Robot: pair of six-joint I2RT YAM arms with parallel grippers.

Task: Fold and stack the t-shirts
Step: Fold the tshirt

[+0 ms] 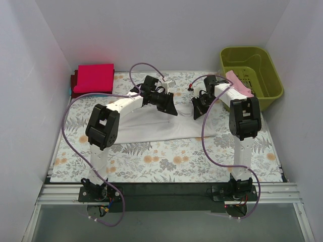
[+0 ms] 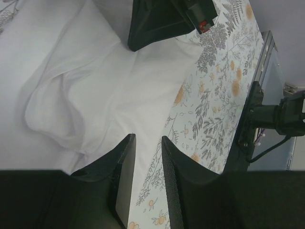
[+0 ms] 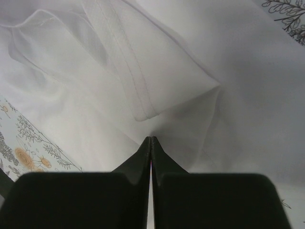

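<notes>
Cloth of the white t-shirt (image 1: 154, 132) is seen in the top external view as a creased, half-gathered oblong at the middle of the table. The right gripper (image 1: 196, 107) is lowered onto its 12 o'clock edge, and the left gripper is held higher, near it. A red t-shirt (image 1: 94, 78) is folded flat at 10 o'clock. At 2 o'clock a pink t-shirt (image 1: 238, 83) is draped over the rim of an olive-green basket (image 1: 248, 63). A floral tablecloth (image 1: 166, 161) covers the table, which is enclosed by plain white walls (image 1: 166, 30). In the left wrist view the fingers (image 2: 125, 167) are held slightly apart with nothing between them, over the shirt's edge where rumpled white folds meet the print. In the right wrist view the fingers (image 3: 138, 164) are pressed together, a pinch of white cloth apparently caught at their tips. A hemmed sleeve (image 3: 143, 71) is folded over at 12 o'clock from them.
</notes>
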